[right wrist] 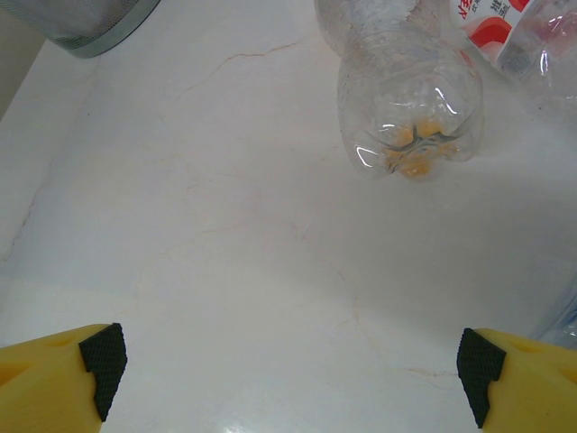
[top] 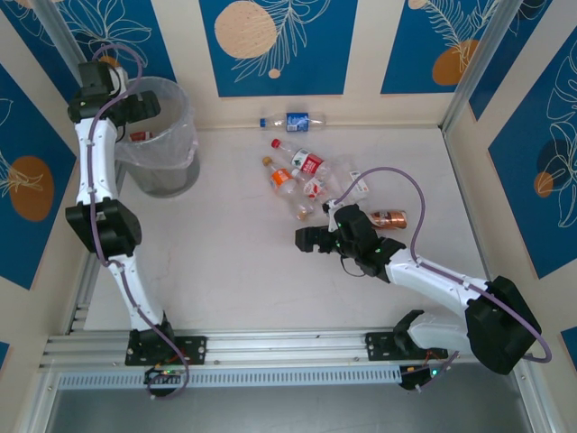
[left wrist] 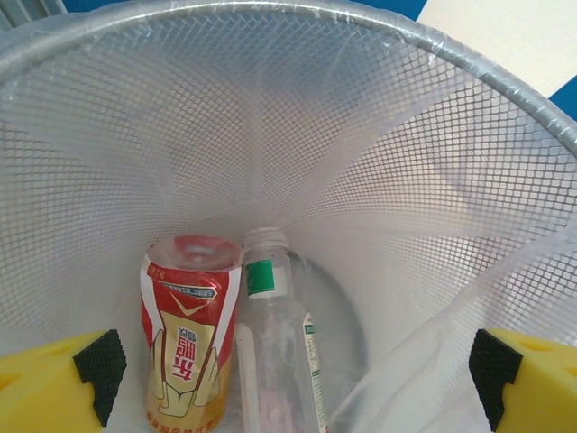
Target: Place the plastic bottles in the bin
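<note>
A pale marble-look table [top: 225,271] sits inside blue leaf-patterned walls [top: 279,54]. From above, the bin [top: 169,176] stands at the far left with the left gripper [top: 140,106] over its mouth. Loose plastic bottles [top: 302,180] lie clustered mid-table, a blue-labelled bottle [top: 293,120] lies by the back wall, and what may be a copper-coloured can [top: 389,218] lies beside the right gripper [top: 308,240].

The left wrist camera looks down into the lined mesh bin. The jaws are spread wide and empty above a red-labelled can [left wrist: 185,338] and a green-banded clear bottle [left wrist: 275,361] at the bottom.

In the right wrist view the jaws are spread over bare table, with the base of an orange-tinged clear bottle [right wrist: 410,99] just ahead.
</note>
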Available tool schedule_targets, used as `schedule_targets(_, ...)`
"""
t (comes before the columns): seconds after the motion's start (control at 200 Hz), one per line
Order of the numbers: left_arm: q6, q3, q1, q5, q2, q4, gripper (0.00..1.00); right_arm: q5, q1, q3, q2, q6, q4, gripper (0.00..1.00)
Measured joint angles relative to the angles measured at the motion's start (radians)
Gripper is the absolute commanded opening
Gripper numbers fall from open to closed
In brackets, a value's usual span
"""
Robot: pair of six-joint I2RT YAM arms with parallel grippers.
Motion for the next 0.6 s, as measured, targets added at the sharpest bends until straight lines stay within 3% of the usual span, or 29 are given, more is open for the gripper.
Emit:
schedule_targets(0.295, -0.024, 0.000, -0.049, 0.025, -0.050, 0.002, 0.99, -0.013, -0.024, 0.010, 0.000, 0.011, -0.029, 0.97)
schedule_targets(0.6, -0.027, -0.180, -0.249, 0.036, -0.304, 0.104, 0.99, -0.008, -0.181, 0.101, -0.007, -0.017, -0.236, 0.98)
